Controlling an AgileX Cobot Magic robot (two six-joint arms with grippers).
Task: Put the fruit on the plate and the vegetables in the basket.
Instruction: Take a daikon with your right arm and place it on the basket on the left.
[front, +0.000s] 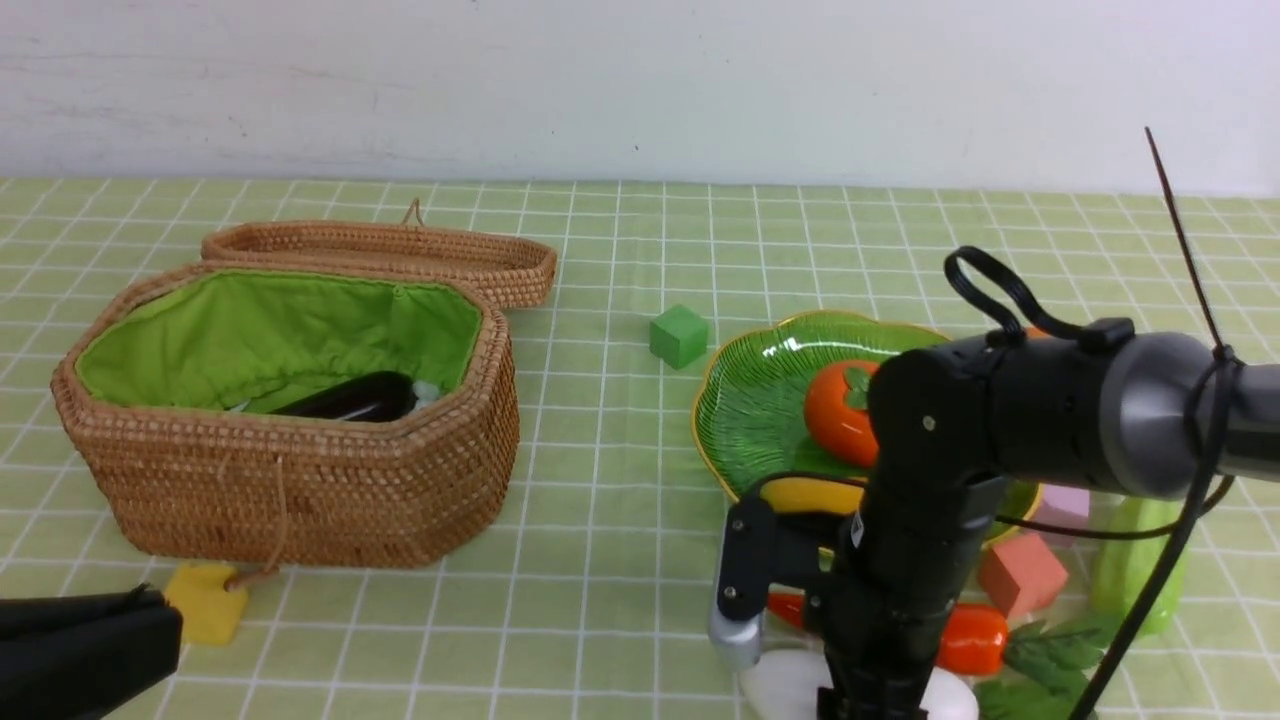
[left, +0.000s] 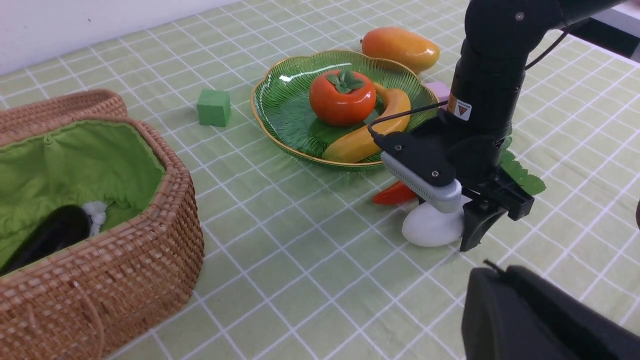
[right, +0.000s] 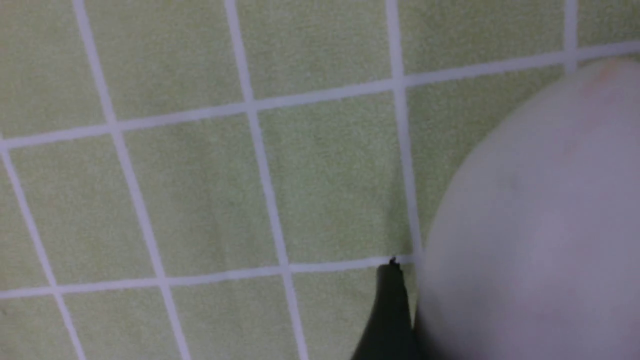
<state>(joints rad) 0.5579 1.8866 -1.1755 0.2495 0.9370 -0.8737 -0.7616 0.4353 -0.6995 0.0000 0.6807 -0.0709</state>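
White radish (left: 427, 226) lies directly beneath the right gripper (left: 452, 232).

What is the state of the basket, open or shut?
Open: the basket has its lid lying flat behind it, and the eggplant shows inside.

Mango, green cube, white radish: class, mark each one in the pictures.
mango (left: 400, 47), left wrist view, middle of its glossy side.
green cube (front: 679, 336), front view, its front face.
white radish (left: 432, 227), left wrist view, its rounded bare end.
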